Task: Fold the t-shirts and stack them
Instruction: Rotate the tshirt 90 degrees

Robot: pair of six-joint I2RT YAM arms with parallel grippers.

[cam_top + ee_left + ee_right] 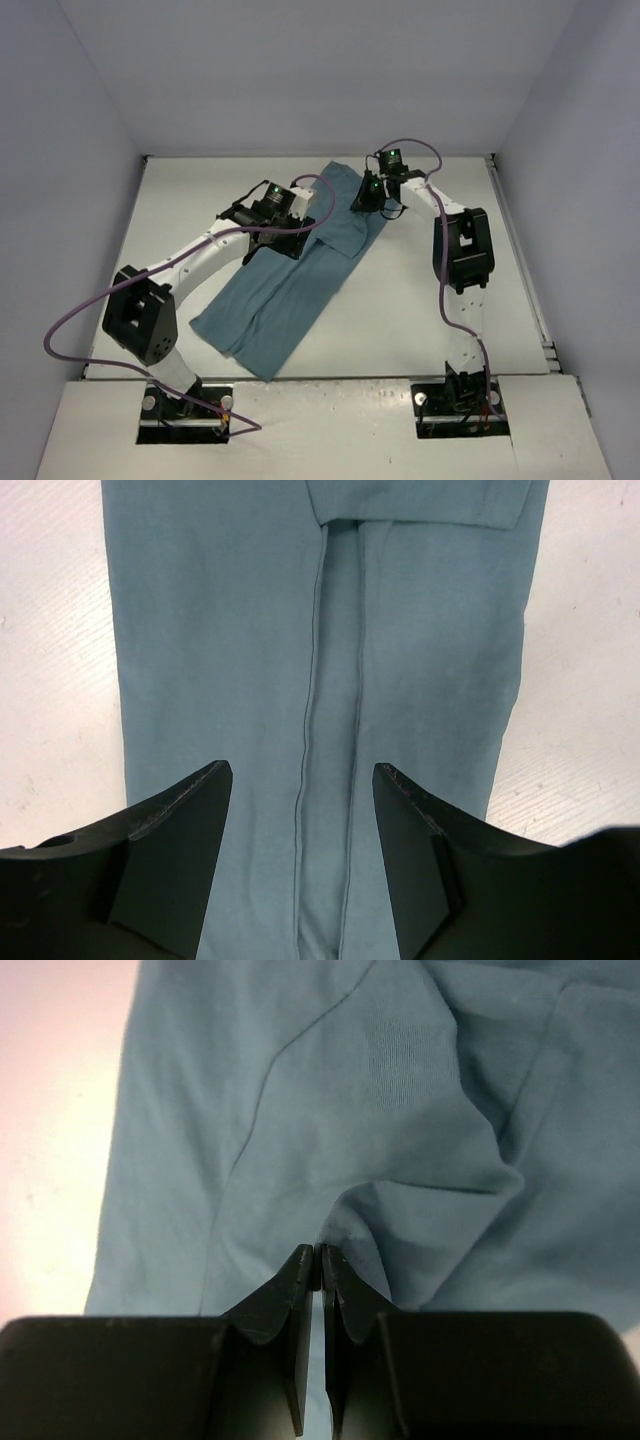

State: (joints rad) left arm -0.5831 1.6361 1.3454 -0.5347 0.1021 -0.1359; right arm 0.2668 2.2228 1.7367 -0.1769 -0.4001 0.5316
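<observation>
The teal t-shirt (285, 300) lies as a long strip slantwise across the white worktop (430, 320). It looks soft and limp, so I'd expect it to sag wherever it's lifted. The right jaws are clenched on a pucker at its far end, while the left jaws hang released over the middle, where a doubled edge looks the best hold.

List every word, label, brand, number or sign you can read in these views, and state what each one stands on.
No readable text appears in any view.
The plain teal short-sleeved cloth t-shirt: no print or label showing.
The black left gripper and black right gripper: no markings visible.
The white table: no writing on it.
The small green lights on the wrists: glow only, no characters.
</observation>
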